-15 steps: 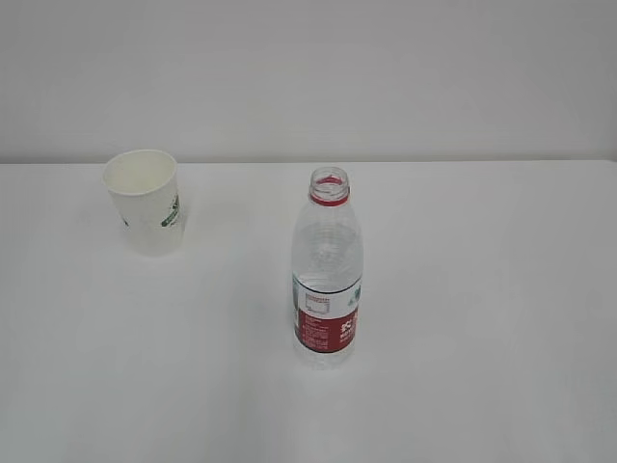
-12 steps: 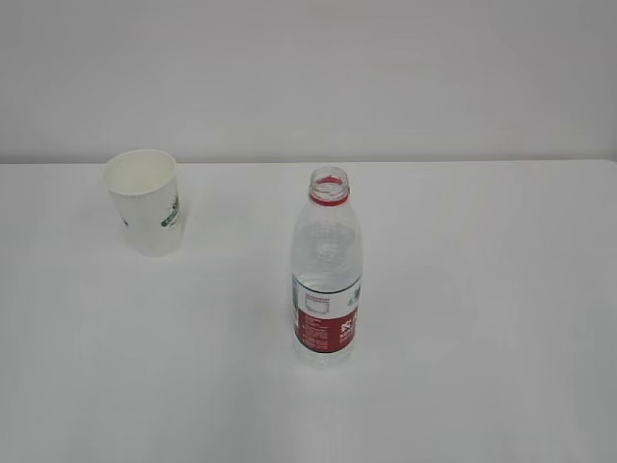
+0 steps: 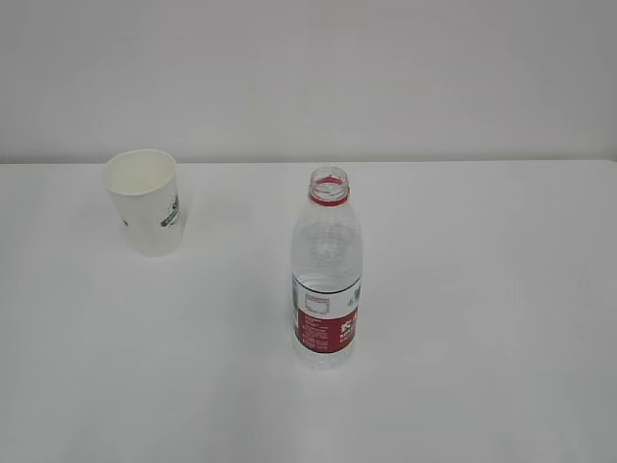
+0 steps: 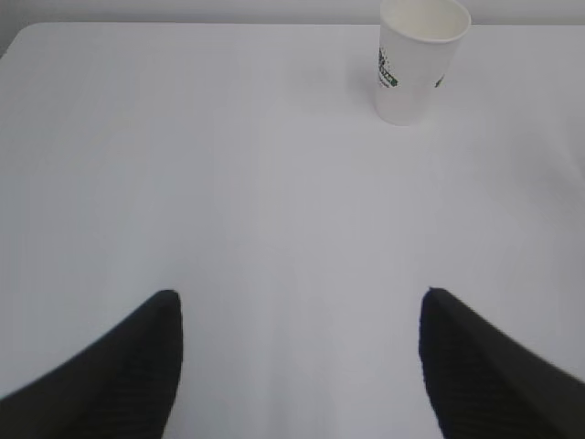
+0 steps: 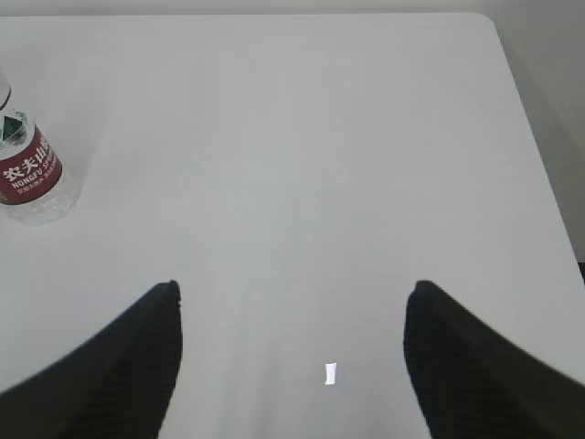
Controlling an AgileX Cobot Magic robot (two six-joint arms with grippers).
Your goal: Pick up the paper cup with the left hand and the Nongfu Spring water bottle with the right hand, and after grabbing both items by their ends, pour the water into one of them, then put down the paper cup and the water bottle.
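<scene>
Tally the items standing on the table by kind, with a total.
Paper cup: 1
Nongfu Spring water bottle: 1
Total: 2

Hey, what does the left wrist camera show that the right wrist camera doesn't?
Only the left wrist view shows the paper cup, upright and far ahead, to the right of the open left gripper. Only the right wrist view shows the water bottle, its lower part at the left edge, and a small bright mark between the fingers of the open right gripper. Both show the white table and nothing held.
</scene>
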